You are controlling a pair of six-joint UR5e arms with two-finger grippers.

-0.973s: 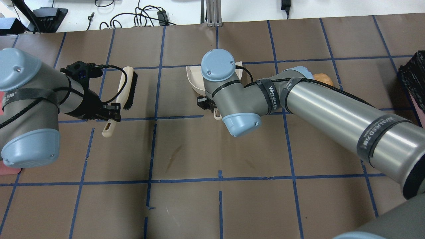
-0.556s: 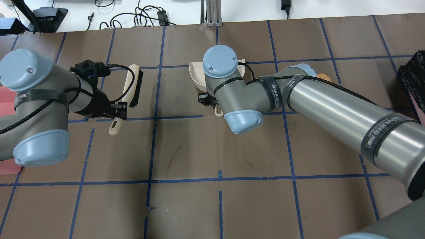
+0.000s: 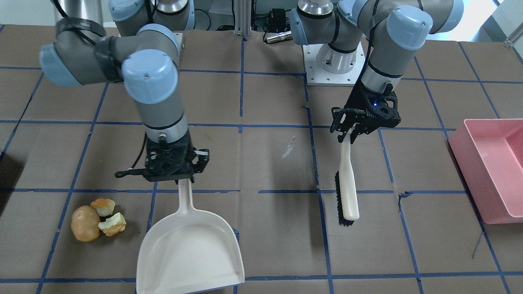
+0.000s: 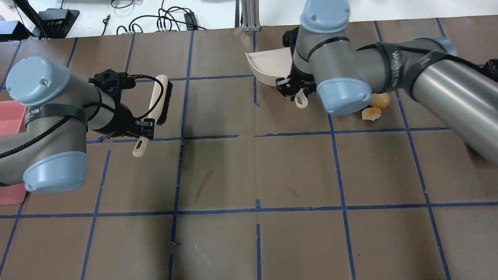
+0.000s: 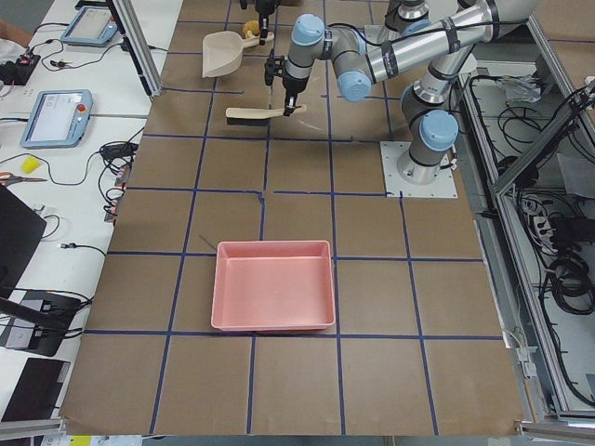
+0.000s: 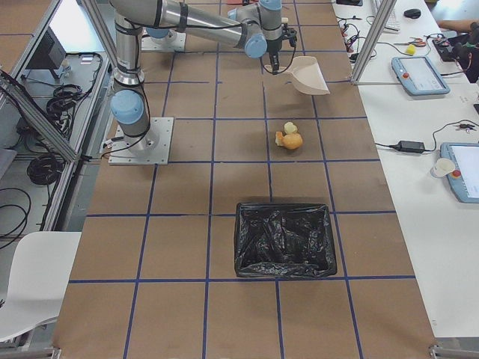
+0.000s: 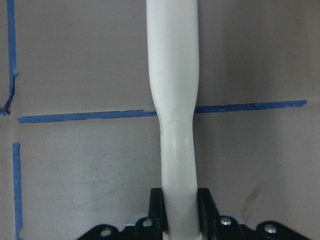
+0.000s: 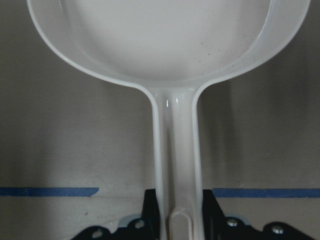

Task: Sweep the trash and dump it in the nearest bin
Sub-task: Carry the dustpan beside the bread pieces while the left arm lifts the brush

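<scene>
The trash lies on the bench just beside the dustpan (image 3: 190,249), on the side turned away from the brush (image 3: 347,192): a round tan-brown lump (image 3: 85,223) with two torn pale chunks (image 3: 103,206) (image 3: 113,223) pressed against it. The scraps are judged to be light, soft and crumbly, and the round lump is likely to roll when pushed. They are therefore better not pinched at all but met low by the bristles, from the side farther from the dustpan, and herded gently so that nothing is torn or flicked off. The right hand (image 8: 180,215) is closed narrowly on the dustpan's handle near its end, both fingers seen flat against the plastic. The left hand (image 7: 175,210) is clamped the same way on the brush's pale handle, well apart from the dustpan. Both tools are stiff, smooth plastic — some slip or twist in the grip is to be expected under sideways load. The dustpan is empty; only a few faint specks are seen on its floor. Beyond the trash from the dustpan stands the black-lined bin (image 6: 284,239), in which nothing but crumpled liner can be made out. The pink bin (image 5: 274,283), far off on the brush's side of the dustpan, is bare inside. The black-lined one is judged the nearer to the trash.
</scene>
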